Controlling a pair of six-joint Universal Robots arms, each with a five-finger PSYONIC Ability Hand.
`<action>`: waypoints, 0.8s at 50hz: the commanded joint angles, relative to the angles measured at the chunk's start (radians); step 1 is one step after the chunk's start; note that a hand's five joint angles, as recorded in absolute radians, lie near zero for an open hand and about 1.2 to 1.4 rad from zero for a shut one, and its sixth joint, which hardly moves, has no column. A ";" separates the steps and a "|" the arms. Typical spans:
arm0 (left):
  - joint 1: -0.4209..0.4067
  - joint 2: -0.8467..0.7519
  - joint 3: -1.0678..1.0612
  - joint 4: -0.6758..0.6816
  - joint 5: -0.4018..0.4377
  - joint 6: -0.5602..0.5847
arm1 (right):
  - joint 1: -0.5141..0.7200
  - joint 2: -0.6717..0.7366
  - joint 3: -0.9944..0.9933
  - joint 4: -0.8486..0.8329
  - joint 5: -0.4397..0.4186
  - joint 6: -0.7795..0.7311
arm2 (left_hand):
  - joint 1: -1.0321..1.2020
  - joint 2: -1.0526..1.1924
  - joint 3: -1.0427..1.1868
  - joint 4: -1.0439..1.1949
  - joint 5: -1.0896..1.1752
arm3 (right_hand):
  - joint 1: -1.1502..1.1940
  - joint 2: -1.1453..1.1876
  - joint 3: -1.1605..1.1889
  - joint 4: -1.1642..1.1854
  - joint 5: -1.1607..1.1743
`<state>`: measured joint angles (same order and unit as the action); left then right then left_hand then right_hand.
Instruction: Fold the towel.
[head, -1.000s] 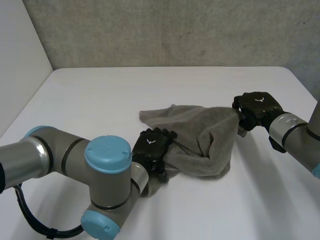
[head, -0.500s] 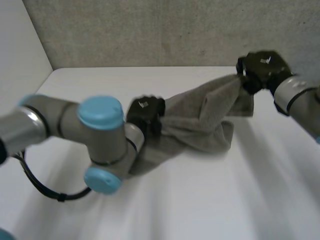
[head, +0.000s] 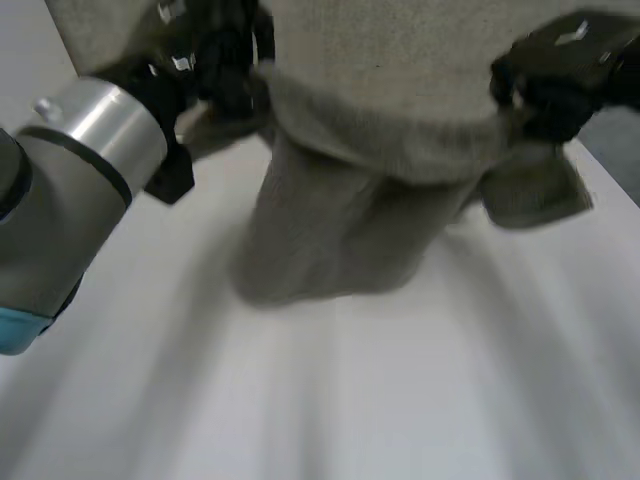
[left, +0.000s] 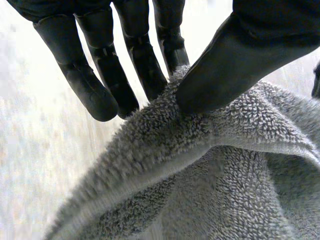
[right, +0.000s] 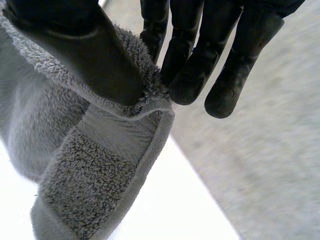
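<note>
Held the towel (head: 380, 150) stretched out above the white tabletop (head: 420, 400), with the lower folds hanging down toward the surface. Pinched the left top edge between the thumb and straight fingers (left: 92, 87) of the left hand (head: 225, 50). Pinched the right top corner, at the flat hem band, between the thumb and fingers of the right hand (head: 560, 75).

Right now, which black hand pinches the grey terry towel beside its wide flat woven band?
The right hand; the left hand pinches the towel's looped pile.
</note>
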<state>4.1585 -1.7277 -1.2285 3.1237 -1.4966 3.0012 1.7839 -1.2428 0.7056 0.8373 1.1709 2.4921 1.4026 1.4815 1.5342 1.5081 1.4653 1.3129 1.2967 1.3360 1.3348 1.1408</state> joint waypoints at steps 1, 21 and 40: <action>0.083 -0.151 -0.054 -0.142 0.012 0.116 | 0.089 0.167 0.017 0.071 0.023 -0.101 | -0.006 -0.085 -0.138 -0.112 -0.244 | 0.083 0.100 0.060 0.061 0.081; 0.135 -0.398 0.373 0.015 0.010 0.128 | 0.252 0.525 -0.568 -0.369 0.236 -0.071 | -0.006 -0.085 -0.138 -0.112 -0.244 | 0.083 0.100 0.060 0.061 0.081; 0.152 -0.280 0.209 0.604 0.019 0.337 | 0.252 0.444 -0.551 -0.490 0.084 0.122 | -0.006 -0.085 -0.138 -0.112 -0.244 | 0.083 0.100 0.060 0.061 0.081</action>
<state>4.2824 -2.0153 -0.8222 3.7578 -1.4790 3.2990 2.0320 -0.7939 -0.0319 0.1513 1.3019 2.7661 1.4026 1.4815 1.5394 1.5081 1.4654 1.3181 1.2967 1.3416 1.3351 1.1409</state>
